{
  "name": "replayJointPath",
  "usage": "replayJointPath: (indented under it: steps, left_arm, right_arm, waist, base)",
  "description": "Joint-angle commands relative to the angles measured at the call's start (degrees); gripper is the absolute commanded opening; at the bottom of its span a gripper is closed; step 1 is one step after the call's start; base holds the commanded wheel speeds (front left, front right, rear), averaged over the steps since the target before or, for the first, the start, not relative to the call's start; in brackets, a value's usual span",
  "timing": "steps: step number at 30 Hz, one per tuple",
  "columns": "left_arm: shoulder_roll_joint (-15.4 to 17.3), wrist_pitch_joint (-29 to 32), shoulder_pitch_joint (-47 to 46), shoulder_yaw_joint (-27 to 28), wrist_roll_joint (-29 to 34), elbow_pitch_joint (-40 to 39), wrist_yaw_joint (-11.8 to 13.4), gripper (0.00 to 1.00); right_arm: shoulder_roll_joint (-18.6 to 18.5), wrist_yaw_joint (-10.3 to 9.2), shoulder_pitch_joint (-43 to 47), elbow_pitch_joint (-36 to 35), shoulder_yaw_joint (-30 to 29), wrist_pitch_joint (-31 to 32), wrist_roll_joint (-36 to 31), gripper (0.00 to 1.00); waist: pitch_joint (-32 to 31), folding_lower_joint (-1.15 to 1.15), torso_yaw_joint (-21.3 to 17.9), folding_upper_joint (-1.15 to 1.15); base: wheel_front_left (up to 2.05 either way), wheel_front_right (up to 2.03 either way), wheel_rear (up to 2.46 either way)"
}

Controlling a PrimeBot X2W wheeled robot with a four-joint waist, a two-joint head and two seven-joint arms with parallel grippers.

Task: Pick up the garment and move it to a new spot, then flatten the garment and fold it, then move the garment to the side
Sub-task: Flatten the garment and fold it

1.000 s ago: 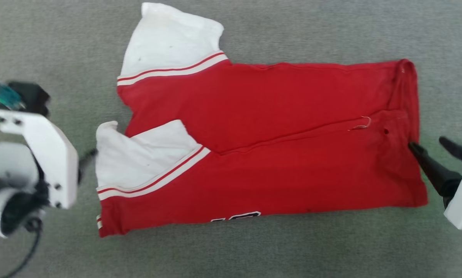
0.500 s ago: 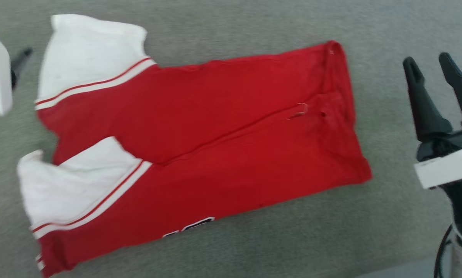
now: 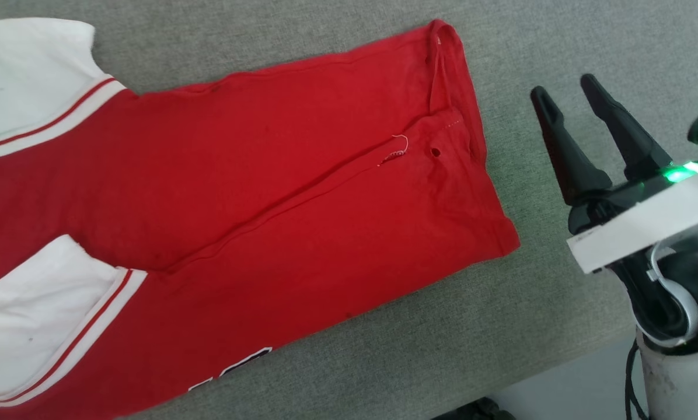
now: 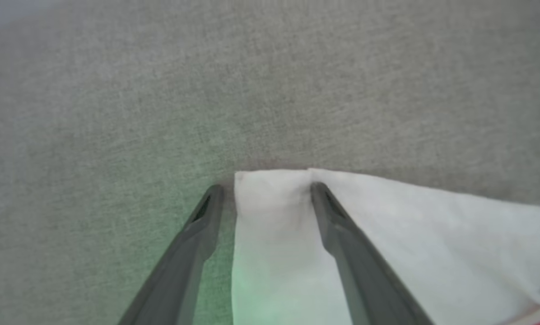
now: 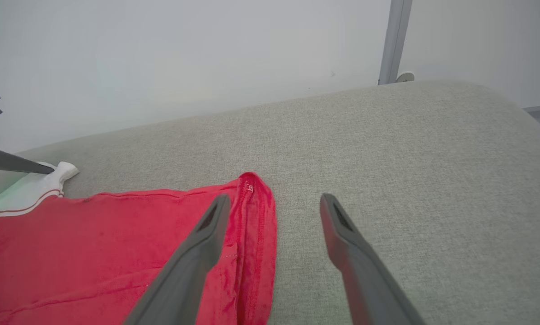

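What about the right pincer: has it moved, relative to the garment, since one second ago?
Yes. The right pincer, open, has drawn back from the garment's hem, which its tip reached before; grey cushion now shows between them.

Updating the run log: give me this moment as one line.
garment: folded, flat on grey fabric surface | left gripper: open, at white sleeve corner | right gripper: open, beside red hem, empty
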Motion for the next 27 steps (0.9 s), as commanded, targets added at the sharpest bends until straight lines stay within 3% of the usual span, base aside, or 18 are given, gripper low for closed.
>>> replayJointPath:
  steps: [1, 5, 6, 7, 16, 21, 27]
  left_arm:
    - [-0.5, 1.8, 0.7, -1.1, 0.5, 3.4, 1.4, 1.0]
    - [-2.2, 6.5, 2.2, -2.4, -0.8, 7.9, 3.9, 1.0]
    - [-2.8, 8.3, 2.6, -2.5, -1.8, 8.6, 4.6, 0.11]
    - [-3.0, 10.5, 3.3, -3.3, -2.2, 8.7, 4.5, 0.0]
    - [-5.0, 13.4, 2.4, -3.9, -2.7, 1.5, 7.2, 0.0]
    - [-7.5, 12.3, 1.3, -4.3, -2.0, -2.3, 8.7, 0.0]
    - [-10.4, 10.3, 0.4, -4.6, -1.8, -2.7, 8.8, 0.0]
  right_arm:
    - [-0.7, -0.02, -1.4, 0.8, 0.7, 0.8, 0.8, 1.0]
    - [-2.2, -0.02, -3.8, 2.3, 2.6, 3.3, 2.5, 1.0]
    - [-2.5, -0.02, -4.5, 2.7, 3.3, 4.3, 2.9, 1.0]
    - [-2.6, -0.02, -5.2, 3.1, 3.6, 5.1, 3.4, 1.0]
    - [-5.0, -0.01, -15.5, 10.0, 5.7, 14.7, 4.1, 1.0]
    - [-6.3, -0.02, -25.7, 19.4, 8.3, 21.6, 3.0, 1.0]
    - [-7.3, -0.01, -32.6, 29.4, 13.6, 29.7, 3.3, 1.0]
  waist:
    - [1.1, 0.0, -0.5, 0.0]
    - [1.8, 0.0, -0.2, 0.0]
    - [1.8, 0.0, -0.1, 0.0]
    - [1.9, 0.0, 0.1, 0.0]
    - [2.9, 0.0, 2.6, 0.0]
    - [3.5, 0.0, 5.0, 0.0]
    - [3.8, 0.0, 7.3, 0.0]
  base:
    - [0.0, 0.0, 0.0]
    - [0.0, 0.0, 0.0]
    - [0.0, 0.0, 0.0]
    - [0.0, 0.0, 0.0]
    - [0.0, 0.0, 0.0]
    - [0.0, 0.0, 0.0]
    - [0.0, 0.0, 0.0]
